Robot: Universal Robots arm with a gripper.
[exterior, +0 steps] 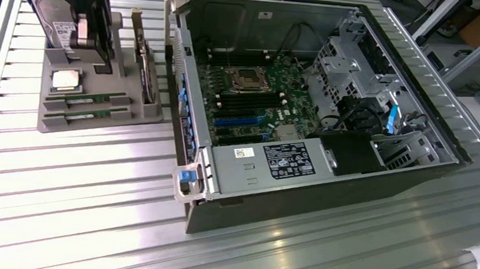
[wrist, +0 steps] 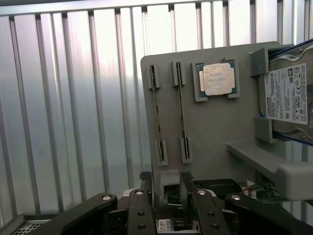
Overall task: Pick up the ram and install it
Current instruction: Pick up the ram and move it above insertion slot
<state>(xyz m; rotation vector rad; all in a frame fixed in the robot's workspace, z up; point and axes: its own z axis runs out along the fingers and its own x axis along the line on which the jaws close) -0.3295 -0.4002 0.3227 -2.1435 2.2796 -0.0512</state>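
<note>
Pick-up step in hand, and early in it by the look of things: nothing gripped, nothing installed.

Hovering low over the far end of the grey holder [wrist: 215, 132] with the gripper [wrist: 166, 182], jaws partly open and pinching nothing, fingertips [wrist: 145, 182] close to a small grey block on the holder's edge.

Ram [wrist: 182, 115] on edge in its slot in the holder, seated in a bracket at each end, just beside the CPU [wrist: 217, 79]. Second stick [wrist: 155, 115] parallel in the next slot, a narrow gap away. No telling the targeted stick from the other by the jaws' line alone. Hard drive [wrist: 288, 95] propped at the holder's far side.

Holder on the table [exterior: 70, 180], at the exterior view's left of the open case [exterior: 303, 188]. Motherboard [exterior: 258, 110] inside the case, with dark memory slots beside the socket, well apart from the ram.

Next move, as a judgement:
- Calls for centring the open jaws over one stick only, set square across its thin edge.
- Calls for coming straight down along the slot without clipping the neighbouring stick or the end brackets.
- Calls for a gentle close on the flat faces, given a thin board with chips.
- Calls for gripping near the middle, to avoid tilting or jamming in the brackets on the way out.
</note>
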